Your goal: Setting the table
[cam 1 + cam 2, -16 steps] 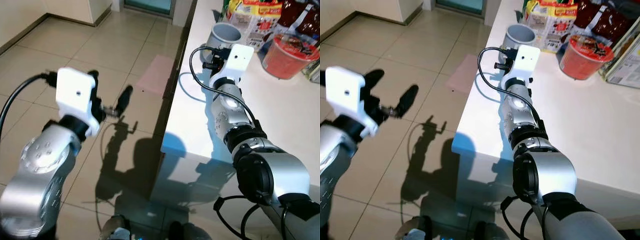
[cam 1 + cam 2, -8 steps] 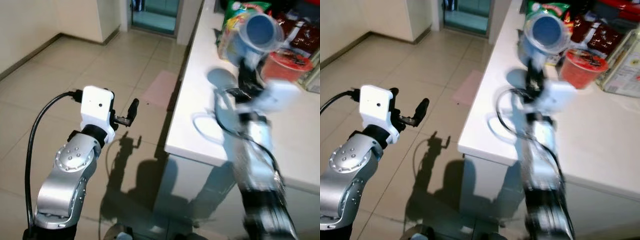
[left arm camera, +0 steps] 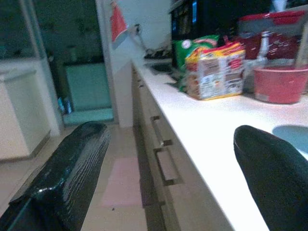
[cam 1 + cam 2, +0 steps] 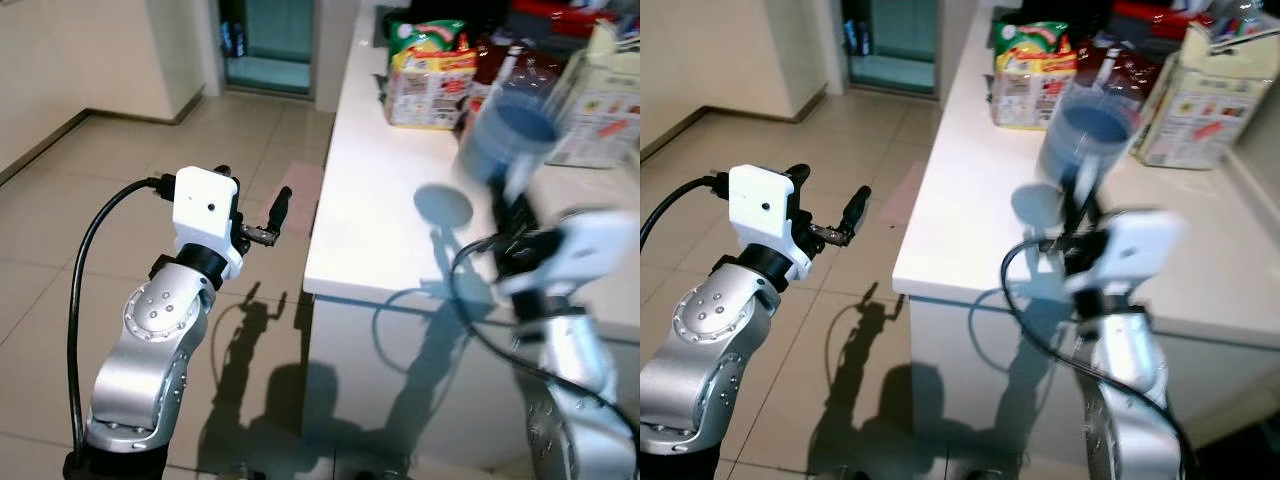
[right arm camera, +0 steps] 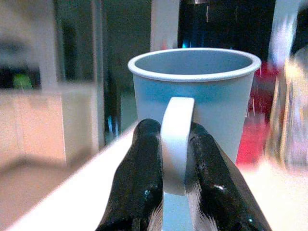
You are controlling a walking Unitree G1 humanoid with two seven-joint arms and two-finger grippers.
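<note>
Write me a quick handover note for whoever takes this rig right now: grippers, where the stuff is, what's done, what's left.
Right gripper: shut on the handle of the blue mug, held in the air above the white counter.
Left gripper: open, holding nothing, out over the floor beside the counter.
On the counter at the far end: snack bag, red bowl, a carton.
Done: mug picked up.
Left: set the mug at its place; no place setting is in view yet.

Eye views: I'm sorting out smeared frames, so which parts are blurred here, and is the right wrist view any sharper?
Eye views: the mug and right gripper are motion-smeared, while the left gripper and counter stay crisp. Right wrist view: the mug's handle is sharp between the fingers; the background is blurred.
</note>
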